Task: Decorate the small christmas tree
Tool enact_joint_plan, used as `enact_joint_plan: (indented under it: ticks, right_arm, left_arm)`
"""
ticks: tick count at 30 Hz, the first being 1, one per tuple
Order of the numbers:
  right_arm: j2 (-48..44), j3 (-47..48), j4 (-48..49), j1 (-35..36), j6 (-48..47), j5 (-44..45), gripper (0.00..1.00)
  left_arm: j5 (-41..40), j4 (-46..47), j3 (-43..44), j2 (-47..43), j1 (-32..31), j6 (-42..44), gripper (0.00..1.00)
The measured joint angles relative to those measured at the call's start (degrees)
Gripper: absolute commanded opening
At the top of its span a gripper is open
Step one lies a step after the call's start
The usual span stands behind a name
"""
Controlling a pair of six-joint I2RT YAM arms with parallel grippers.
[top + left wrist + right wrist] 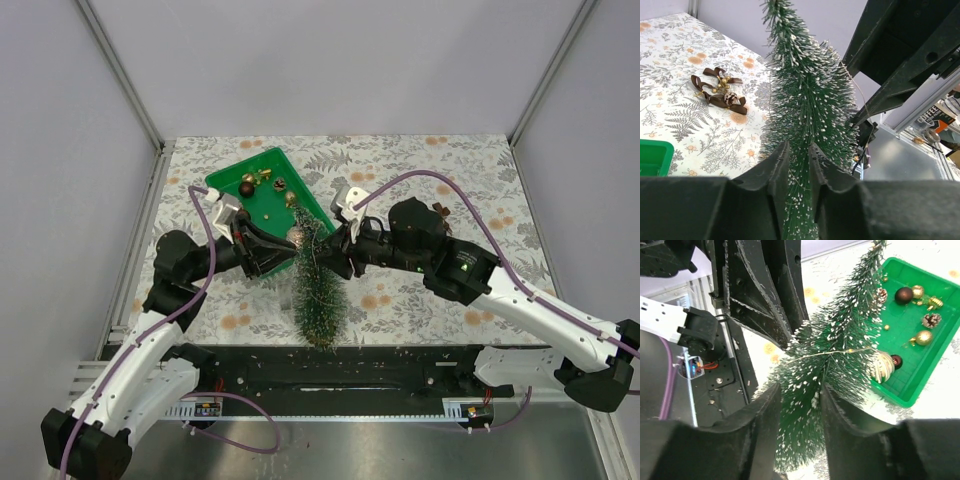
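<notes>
The small christmas tree (pixel 318 290), dark green with frosted bristles, stands tilted between both arms, its tip (pixel 300 215) toward the green tray (pixel 225 185). My left gripper (pixel 288 255) comes in from the left. In the left wrist view its jaws (pixel 797 147) are pressed narrowly on the tree (pixel 805 100). My right gripper (pixel 335 250) comes in from the right, its wider jaws (pixel 799 390) closing on the bristles (pixel 835 345). A thin light wire (pixel 830 354) crosses the tree. A pale striped ball (pixel 882 367) sits beside the bristles. The tree's base is hidden.
The green tray (pixel 920 380) holds several small ornaments: gold balls, a dark ball (pixel 903 295) and pinecones. A brown ribbon bow with a pinecone (pixel 720 92) lies on the floral tablecloth. The tray corner (pixel 652 155) is close to my left gripper. The table's black front rail (pixel 330 365) runs just below the tree.
</notes>
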Motion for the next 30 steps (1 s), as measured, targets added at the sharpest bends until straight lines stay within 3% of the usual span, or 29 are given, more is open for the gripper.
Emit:
enact_joint_plan:
  ticks: [3,9,30]
  right_arm:
    - [0.0,0.0,0.1,-0.4,0.2,-0.3,0.24]
    - [-0.1,0.0,0.3,-1.0,-1.0,0.9,0.00]
    - [-1.0,0.0,0.2,-3.6,-8.1,7.2,0.00]
  left_arm:
    - [0.0,0.2,0.1,0.5,-0.5,0.2,0.17]
    - [-0.4,-0.1,3.3,4.3,-1.6,0.5,0.15]
    - [-0.9,0.4,6.2,4.0,-1.6,1.6,0.13]
